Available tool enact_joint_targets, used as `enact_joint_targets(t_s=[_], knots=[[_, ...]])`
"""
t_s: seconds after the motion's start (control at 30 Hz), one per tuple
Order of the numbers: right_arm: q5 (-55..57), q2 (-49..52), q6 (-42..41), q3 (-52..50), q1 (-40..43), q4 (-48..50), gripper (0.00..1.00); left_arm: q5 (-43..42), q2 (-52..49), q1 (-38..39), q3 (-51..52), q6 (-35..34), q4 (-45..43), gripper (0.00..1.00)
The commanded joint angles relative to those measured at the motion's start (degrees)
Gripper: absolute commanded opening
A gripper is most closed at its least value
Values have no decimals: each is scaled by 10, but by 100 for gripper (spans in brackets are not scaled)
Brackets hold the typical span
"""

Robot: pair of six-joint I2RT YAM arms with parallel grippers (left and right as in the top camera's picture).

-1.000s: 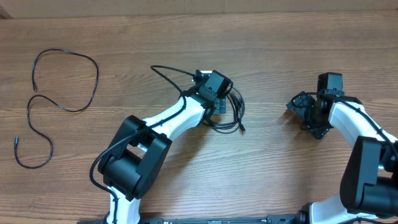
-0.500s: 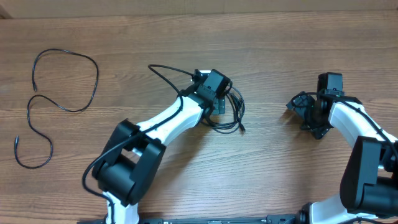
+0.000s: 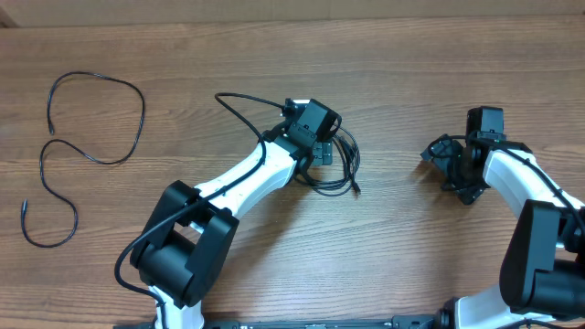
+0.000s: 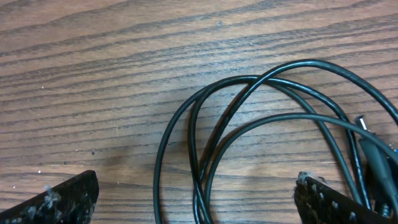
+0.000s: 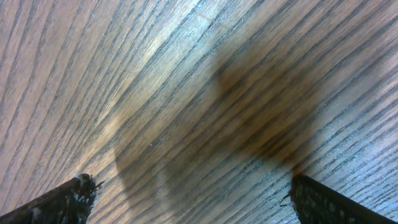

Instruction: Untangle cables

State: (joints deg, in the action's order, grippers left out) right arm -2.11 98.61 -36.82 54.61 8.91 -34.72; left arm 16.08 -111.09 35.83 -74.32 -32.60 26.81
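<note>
- Under everything, a big brown wood table [image 3: 411,55] with dark grain lines.
- On the left side, a white and black left arm [image 3: 247,175], stretched from the near edge up toward the middle of the table.
- On the right side, a white and black right arm [image 3: 523,178], bent, with its end pointing down at bare wood.
- Far left on the table, one long thin black cable [image 3: 89,156], lying by itself in wide wavy loops, well apart from both arms, with a small plug end [image 3: 25,208] at its near tip.
- Near the middle, a small tangle of black cables [image 3: 349,164], loops crossing over each other, just under and beside the end of the left arm.
- At the end of the left arm, the left gripper [image 4: 196,202], fingers spread wide, holding nothing, right over the tangle with some loops between the two fingers. Cannot tell if touching.
- At the end of the right arm, the right gripper [image 5: 193,202], fingers spread wide too, holding nothing, only wood and a dark shadow below.
- At the right edge of the left wrist view, a small silvery plug tip [image 4: 365,126] on one cable of the tangle.
</note>
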Motion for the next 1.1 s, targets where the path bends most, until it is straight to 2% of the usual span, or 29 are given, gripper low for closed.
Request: enact_joint_targets(t_s=[0.0,0.1,0.23,0.33,0.4,0.43,0.47,0.63,0.73,0.8,0.83,0.9,0.93,0.97,1.03,1.07], knots=[[1,-11,2,1,1,1,100,-7,10,-5,-9,5,0,100],[1,-11,2,1,1,1,100,-7,10,-5,-9,5,0,99],[1,-11,2,1,1,1,100,-7,10,-6,-9,5,1,77],[1,-11,2,1,1,1,100,-7,10,-5,-9,5,2,48],[1,-11,2,1,1,1,100,-10,10,-5,-9,5,2,33],[1,-11,2,1,1,1,100,-11,10,-5,-9,5,1,11],[1,-11,2,1,1,1,100,-11,10,-5,-9,5,1,4],[1,-11,2,1,1,1,100,-11,10,-6,-9,5,1,6],[1,-11,2,1,1,1,100,-11,10,-6,-9,5,1,31],[1,-11,2,1,1,1,100,-11,10,-6,-9,5,1,39],[1,-11,2,1,1,1,100,-11,10,-6,-9,5,1,36],[1,-11,2,1,1,1,100,-11,10,-6,-9,5,-1,7],[1,-11,2,1,1,1,100,-11,10,-6,-9,5,-1,4],[1,-11,2,1,1,1,100,-11,10,-6,-9,5,-1,4],[1,-11,2,1,1,1,100,-11,10,-6,-9,5,-1,22],[1,-11,2,1,1,1,100,-11,10,-6,-9,5,-1,26]])
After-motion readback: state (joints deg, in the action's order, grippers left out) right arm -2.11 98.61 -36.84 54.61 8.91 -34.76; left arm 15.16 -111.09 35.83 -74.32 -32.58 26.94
